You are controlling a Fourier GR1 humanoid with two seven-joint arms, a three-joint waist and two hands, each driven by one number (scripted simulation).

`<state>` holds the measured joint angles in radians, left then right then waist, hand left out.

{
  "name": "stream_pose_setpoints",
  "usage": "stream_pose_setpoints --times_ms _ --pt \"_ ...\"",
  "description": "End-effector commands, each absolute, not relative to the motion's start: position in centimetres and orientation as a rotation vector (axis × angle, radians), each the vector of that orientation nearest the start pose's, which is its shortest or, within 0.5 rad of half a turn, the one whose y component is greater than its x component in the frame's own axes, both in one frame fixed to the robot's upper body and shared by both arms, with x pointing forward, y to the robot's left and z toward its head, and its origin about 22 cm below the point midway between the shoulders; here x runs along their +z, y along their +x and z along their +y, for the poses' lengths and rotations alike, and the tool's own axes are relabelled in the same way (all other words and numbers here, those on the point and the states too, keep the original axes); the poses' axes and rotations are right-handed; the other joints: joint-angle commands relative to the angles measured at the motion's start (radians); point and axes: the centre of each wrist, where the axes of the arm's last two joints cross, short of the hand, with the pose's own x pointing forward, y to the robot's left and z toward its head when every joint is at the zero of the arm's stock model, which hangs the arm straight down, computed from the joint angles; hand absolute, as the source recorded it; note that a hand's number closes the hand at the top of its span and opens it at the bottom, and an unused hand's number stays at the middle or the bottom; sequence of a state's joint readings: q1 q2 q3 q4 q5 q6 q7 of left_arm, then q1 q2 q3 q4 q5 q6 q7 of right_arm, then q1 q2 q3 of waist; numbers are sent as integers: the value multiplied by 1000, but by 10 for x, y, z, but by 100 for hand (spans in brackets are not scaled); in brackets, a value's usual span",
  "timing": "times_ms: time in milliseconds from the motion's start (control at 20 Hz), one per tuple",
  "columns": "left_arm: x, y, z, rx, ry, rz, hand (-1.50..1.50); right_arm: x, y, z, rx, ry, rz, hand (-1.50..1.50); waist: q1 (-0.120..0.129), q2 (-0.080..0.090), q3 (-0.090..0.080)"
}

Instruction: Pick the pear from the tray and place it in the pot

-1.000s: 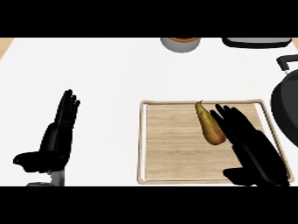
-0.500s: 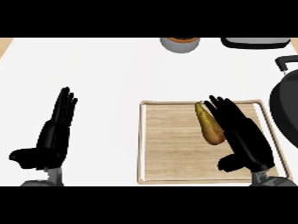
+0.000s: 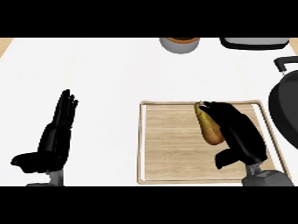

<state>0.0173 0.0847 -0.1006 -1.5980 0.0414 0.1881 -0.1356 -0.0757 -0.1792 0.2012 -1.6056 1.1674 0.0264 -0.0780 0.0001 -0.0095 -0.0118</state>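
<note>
Since half a second ago my right hand [image 3: 241,136] has edged left over the tray [image 3: 167,146]. Its bent, close-set fingers lie along the right side of the pear [image 3: 206,126], thumb jutting out below, pinching nothing. My left hand [image 3: 53,141] rests at the left, flat and spread, fingers up. I count one pear, lying lengthwise on one tray, and one black pot [image 3: 294,116] at the right edge.

The yellow-brown pear [image 3: 206,127] lies lengthwise, narrow end pointing up the frame, near the middle of the pale wooden tray [image 3: 170,144], lower centre-right. The dark pot [image 3: 294,116] sits at the right edge.
</note>
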Motion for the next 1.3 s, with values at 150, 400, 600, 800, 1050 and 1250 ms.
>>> stream_pose_setpoints --times_ms 150,400,600,800,1050,1250 --pt "14 238 218 27 112 -1685 0 27 273 -207 1231 -1003 -1698 150 5 10 12" --pt "9 236 222 33 95 -1697 0 10 267 -225 1245 -1033 -1734 150 3 9 12" --pt "9 248 226 28 90 -1702 0 25 291 -240 987 -1107 -1549 150 9 18 12" --pt "13 244 232 45 121 -1732 0 19 285 -303 539 -1240 -1099 150 -24 52 13" --pt "16 246 228 35 105 -1749 0 36 298 -347 172 -1350 -776 150 13 71 9" --pt "20 250 215 -4 51 -1771 0 80 325 -371 -66 -1501 -607 150 82 75 6"
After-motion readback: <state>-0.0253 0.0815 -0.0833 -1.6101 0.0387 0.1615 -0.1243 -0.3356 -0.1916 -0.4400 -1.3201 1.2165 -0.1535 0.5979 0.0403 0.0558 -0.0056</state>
